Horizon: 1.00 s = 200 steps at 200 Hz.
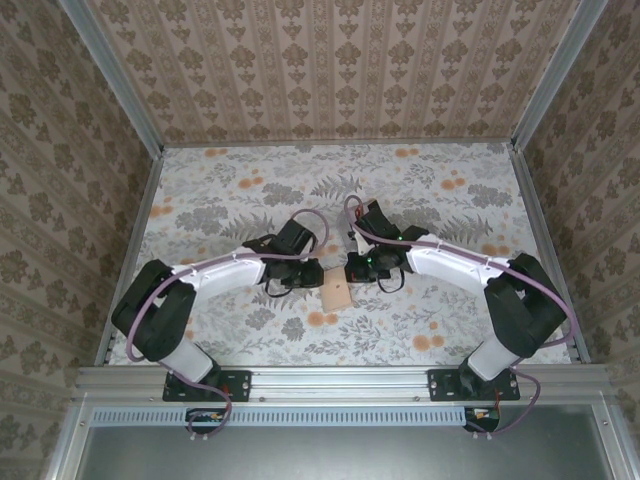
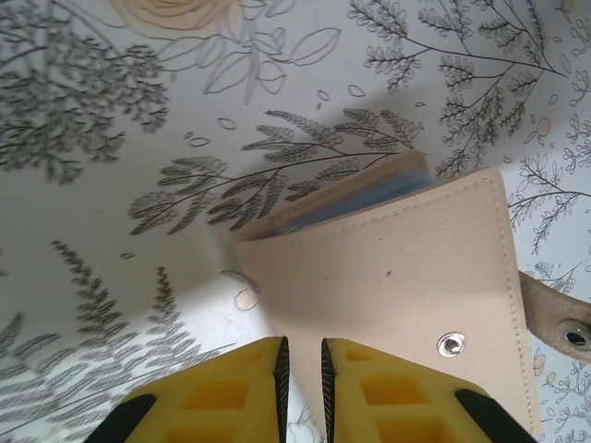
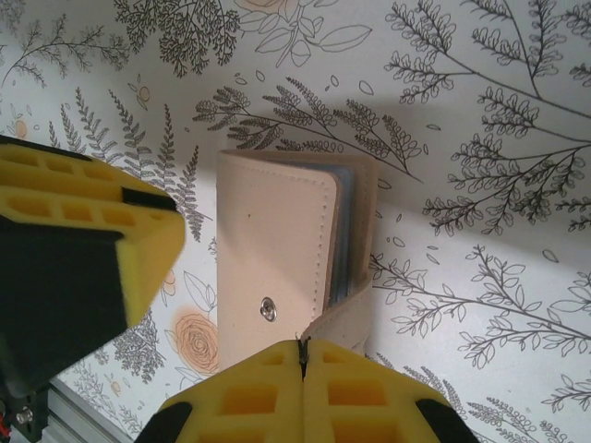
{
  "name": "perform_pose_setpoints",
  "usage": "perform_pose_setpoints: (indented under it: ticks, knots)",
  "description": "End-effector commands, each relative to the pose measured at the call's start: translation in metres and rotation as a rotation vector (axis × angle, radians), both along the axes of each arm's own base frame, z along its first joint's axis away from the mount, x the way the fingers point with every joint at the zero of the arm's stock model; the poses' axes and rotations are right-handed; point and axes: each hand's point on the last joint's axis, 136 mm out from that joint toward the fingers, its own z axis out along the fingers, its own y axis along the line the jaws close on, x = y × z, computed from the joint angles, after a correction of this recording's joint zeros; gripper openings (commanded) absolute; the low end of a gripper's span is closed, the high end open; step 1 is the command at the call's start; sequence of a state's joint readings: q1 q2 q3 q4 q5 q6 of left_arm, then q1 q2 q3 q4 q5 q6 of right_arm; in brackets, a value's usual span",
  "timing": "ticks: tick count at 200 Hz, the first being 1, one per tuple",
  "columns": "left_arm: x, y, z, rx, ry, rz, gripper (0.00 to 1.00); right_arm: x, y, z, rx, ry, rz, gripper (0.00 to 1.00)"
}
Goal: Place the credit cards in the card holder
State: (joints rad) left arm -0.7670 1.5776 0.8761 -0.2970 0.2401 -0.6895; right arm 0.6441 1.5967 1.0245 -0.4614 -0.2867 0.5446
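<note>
since both arms meet at the middle of the flowered tabletop (image 1: pixel 440 200), the coming move turns on one small patch between them. on the left, the left tool (image 2: pixel 302 349) hangs low with its yellow pads a thin slit apart. the holder's near edge runs down toward that slit, but i cannot tell whether it is nipped there or only lies beside it. the card holder (image 2: pixel 397 295) lies flat on the tabletop just ahead of that tool and a little to its right, tan face and stud (image 2: pixel 451 344) up. from above, its long axis runs away from the arm bases. grey-blue layers (image 2: pixel 369 196) show between its slightly parted covers; they may be the credit cards or only lining. on the right, the right tool (image 3: pixel 302 355) is clenched, pads pressed together on the holder's closing tab (image 3: pixel 337 318). as i judge it, the right arm has the surer hold and the left arm is free to work the open edge.
</note>
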Motion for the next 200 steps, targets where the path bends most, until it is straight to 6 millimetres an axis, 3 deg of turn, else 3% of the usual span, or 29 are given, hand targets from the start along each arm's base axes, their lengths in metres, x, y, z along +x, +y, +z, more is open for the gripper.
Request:
perform_pose_setpoints:
  ticks: [1,81,200]
  knots:
    - [-0.002,-0.008,-0.007,-0.019,0.029,0.006,0.19,-0.001,0.002,-0.002,-0.042,0.008,0.034,0.02]
    - [-0.002,-0.016,-0.021,-0.027,0.052,0.000,0.19,-0.008,0.015,-0.025,-0.093,0.077,0.099,0.02]
    - [-0.003,-0.017,-0.028,-0.027,0.067,0.003,0.18,-0.006,0.033,-0.029,-0.015,0.097,0.109,0.01]
